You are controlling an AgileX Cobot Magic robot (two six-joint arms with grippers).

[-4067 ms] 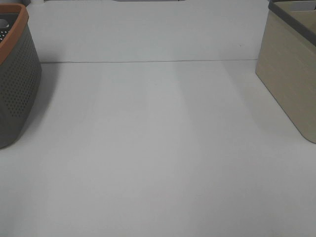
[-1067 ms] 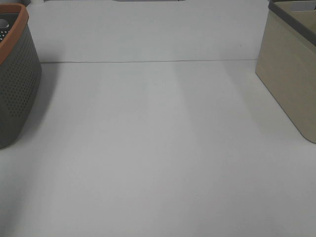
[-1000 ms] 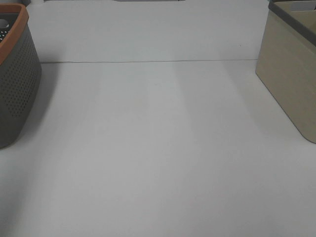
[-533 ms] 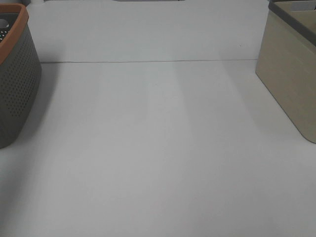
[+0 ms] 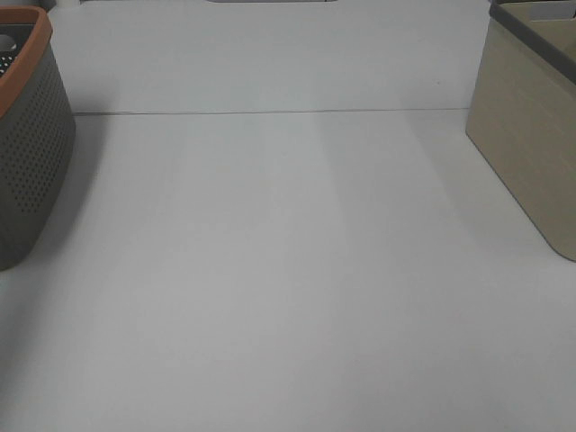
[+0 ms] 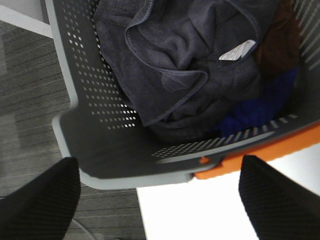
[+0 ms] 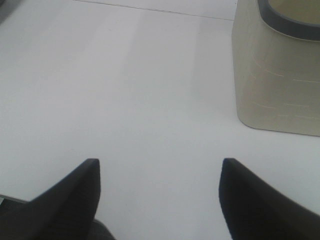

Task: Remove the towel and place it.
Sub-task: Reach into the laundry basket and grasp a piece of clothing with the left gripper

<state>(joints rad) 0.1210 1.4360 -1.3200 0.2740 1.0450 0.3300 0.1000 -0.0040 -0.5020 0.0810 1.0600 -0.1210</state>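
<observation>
Nothing on the table point(image 5: 288, 270) has shifted lately, so removal hasn't begun. The towel point(image 6: 185, 75) lies crumpled in the basket point(image 6: 100, 165) at the left. The left gripper point(image 6: 160, 172) hangs above it, wide open, empty, seemingly poised. The right gripper point(image 7: 159, 170) gapes empty too.

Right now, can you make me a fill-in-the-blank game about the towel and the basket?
1. The grey basket has an ____ rim.
2. The dark towel lies crumpled ____ the basket.
3. The small tag on the towel is ____.
4. The left gripper hovers above the basket with its jaws wide ____.

Missing words: orange; inside; white; open.
</observation>
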